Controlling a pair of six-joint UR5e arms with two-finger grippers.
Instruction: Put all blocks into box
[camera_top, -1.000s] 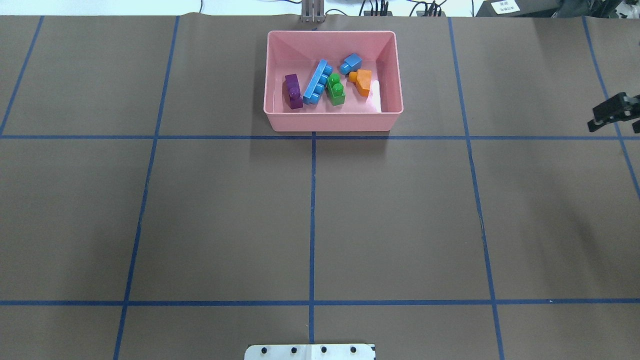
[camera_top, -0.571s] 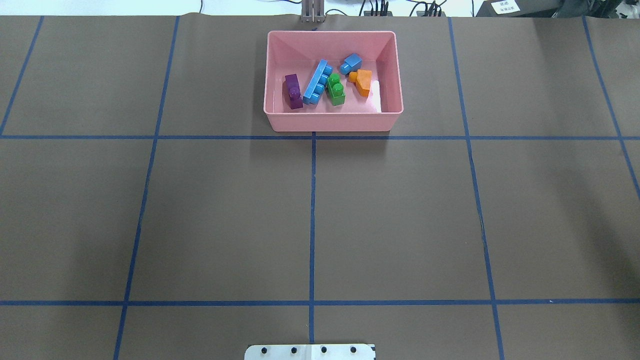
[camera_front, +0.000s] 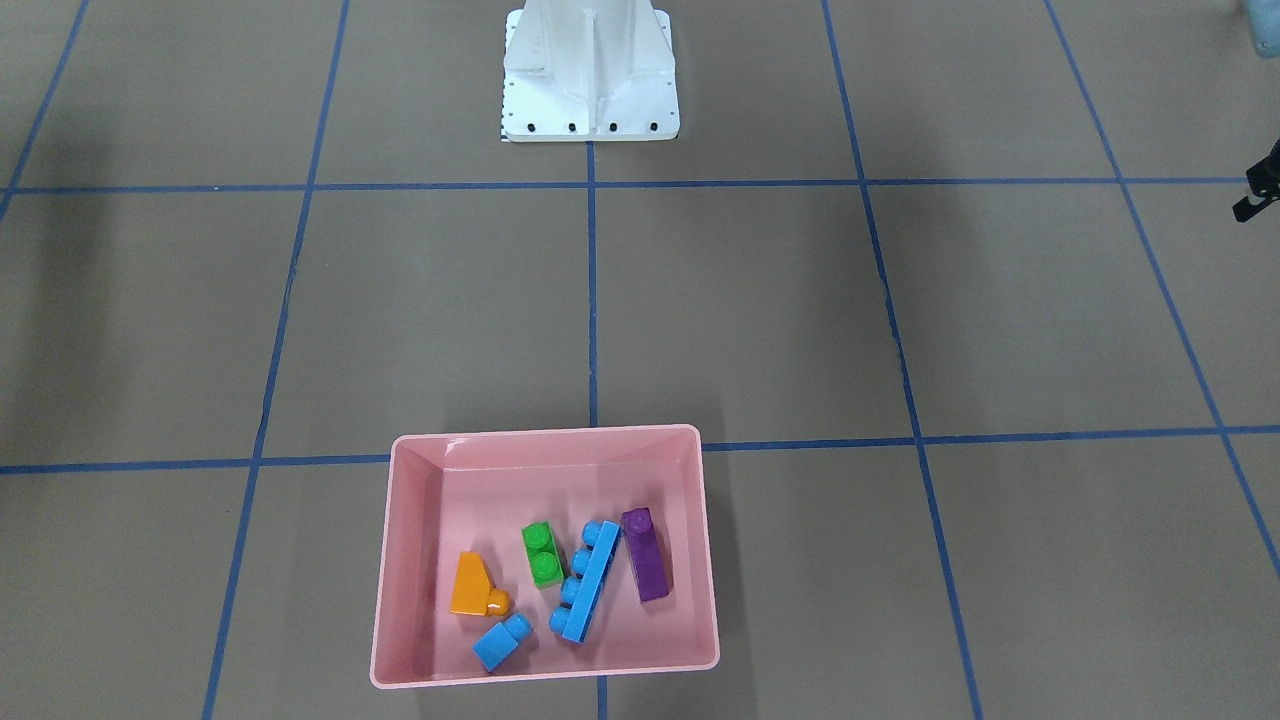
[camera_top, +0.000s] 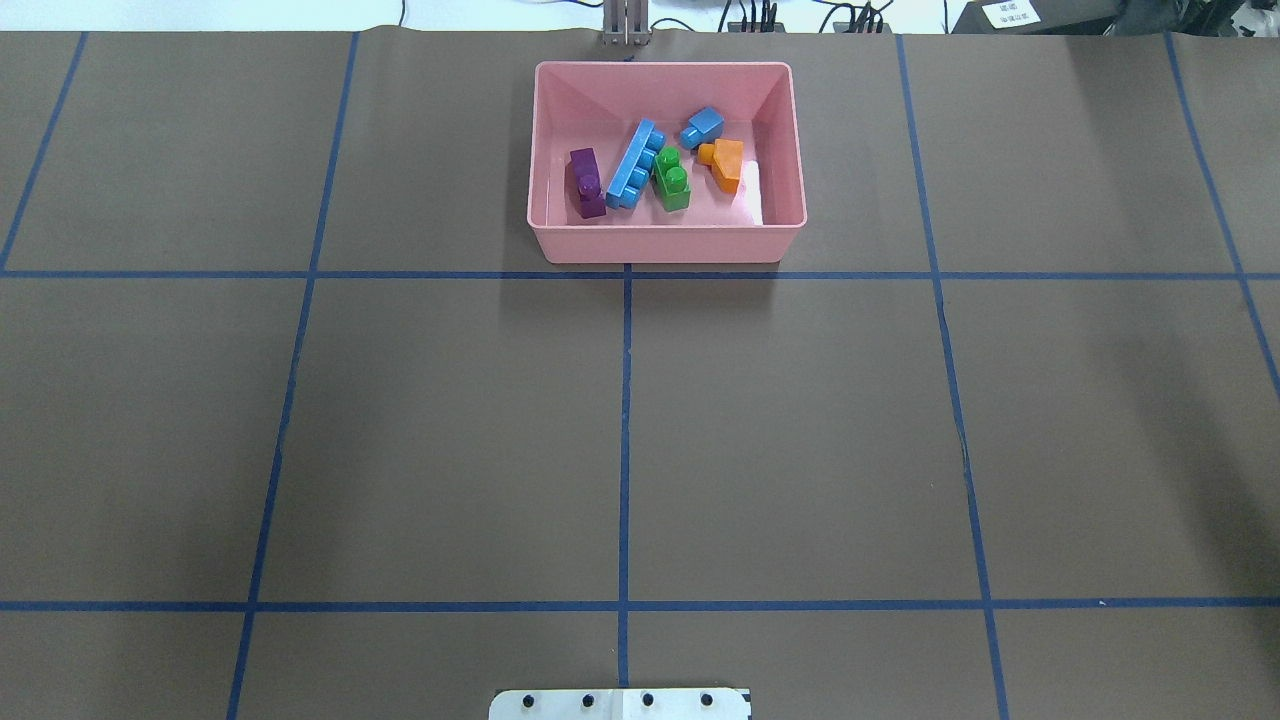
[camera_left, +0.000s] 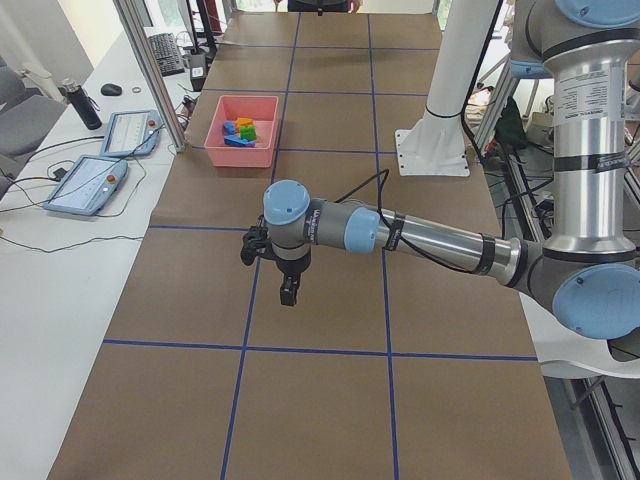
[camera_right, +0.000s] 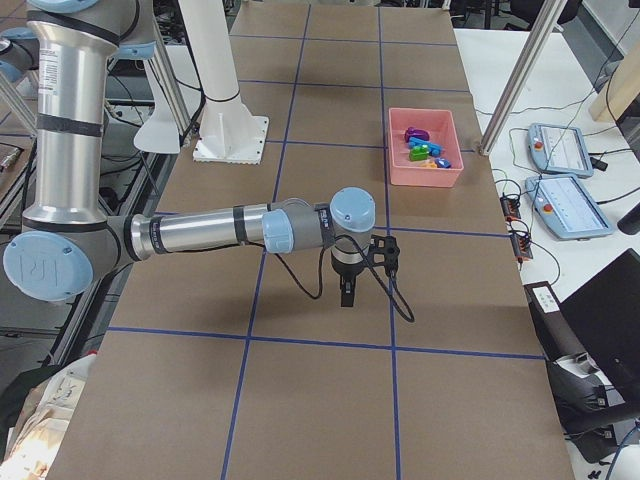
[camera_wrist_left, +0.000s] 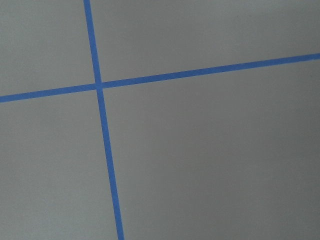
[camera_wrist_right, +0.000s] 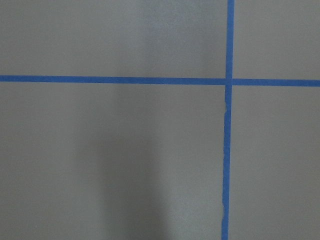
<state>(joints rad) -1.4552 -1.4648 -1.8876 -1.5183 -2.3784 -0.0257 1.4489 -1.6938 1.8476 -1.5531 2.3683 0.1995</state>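
The pink box (camera_top: 665, 248) stands at the far middle of the table, and all the blocks I see lie inside it. They are a purple block (camera_top: 587, 183), a long light-blue block (camera_top: 634, 165), a green block (camera_top: 672, 180), a small blue block (camera_top: 702, 127) and an orange block (camera_top: 724, 164). The front-facing view shows the same box (camera_front: 545, 437). My left gripper (camera_left: 288, 292) hangs over bare table far from the box; only a sliver of that gripper (camera_front: 1258, 190) shows at the frame's edge. My right gripper (camera_right: 346, 292) hangs likewise. I cannot tell whether either is open or shut.
The white robot base (camera_front: 590, 80) stands on the near side of the table. Blue tape lines (camera_top: 625, 440) grid the brown surface. Two tablets (camera_left: 90, 185) and a bottle (camera_left: 80, 103) lie on the side bench beyond the box.
The right gripper, at the overhead view's right edge a second ago, has left that view. The blocks and the box have not moved.
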